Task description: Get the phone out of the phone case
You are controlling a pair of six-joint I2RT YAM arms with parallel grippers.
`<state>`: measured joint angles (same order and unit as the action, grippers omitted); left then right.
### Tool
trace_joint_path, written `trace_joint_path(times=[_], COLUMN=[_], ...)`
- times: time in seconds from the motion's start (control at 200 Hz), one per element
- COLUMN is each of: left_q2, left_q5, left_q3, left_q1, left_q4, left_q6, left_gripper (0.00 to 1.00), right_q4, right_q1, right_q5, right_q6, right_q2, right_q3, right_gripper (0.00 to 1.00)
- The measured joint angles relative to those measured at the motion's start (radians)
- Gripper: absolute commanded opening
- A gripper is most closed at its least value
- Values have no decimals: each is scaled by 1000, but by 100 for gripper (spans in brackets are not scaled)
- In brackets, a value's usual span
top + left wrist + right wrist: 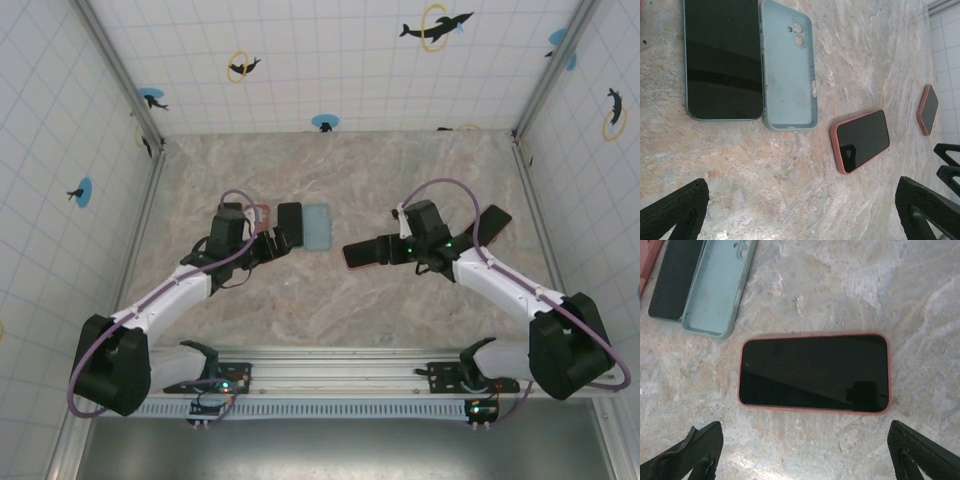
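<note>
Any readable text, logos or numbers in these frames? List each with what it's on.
No readable text anywhere.
blue case: empty, plain inside, no logo seen.
phone beside it: screen dark, blank.
phone in the pink case: screen dark, blank.
far pink-cased phone: too small to tell.
Walls: dolphin pictures, no lettering.

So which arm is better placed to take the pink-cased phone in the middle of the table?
Right. The open right gripper hangs directly over the pink-cased phone. The open left gripper is by the empty blue case, further from that phone.
</note>
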<state>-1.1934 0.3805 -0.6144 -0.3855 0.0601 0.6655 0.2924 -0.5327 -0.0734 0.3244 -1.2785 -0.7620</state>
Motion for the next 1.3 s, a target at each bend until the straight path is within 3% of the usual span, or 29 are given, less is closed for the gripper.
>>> trace_joint_path(times=[0.2,0.34,0.566,0.931,0.996,1.301], left_q2=[0,4,26,54,65,109], left_q5=[1,1,3,5,4,2], left_q3=[0,0,0,0,0,1], left_q1=[0,0,0,0,0,0], left_q4=[4,8,16,51,61,92], left_q6=[-14,-16,-24,-39,-39,-42], left_gripper=[98,98,98,98,98,98], right_q4=[2,-3,11,130,157,202], right_q1=[-16,-22,3,64,64,45], right_q5=[-11,-35,-116,-235,-247,-218], right_q6=[31,-62,-402,-1010,-1085,-1277], right_q2=[4,4,-56,-260,-302,-455], right_q3=[27,29,12,-171,-196,-296], right_gripper=[86,87,88,95,100,99])
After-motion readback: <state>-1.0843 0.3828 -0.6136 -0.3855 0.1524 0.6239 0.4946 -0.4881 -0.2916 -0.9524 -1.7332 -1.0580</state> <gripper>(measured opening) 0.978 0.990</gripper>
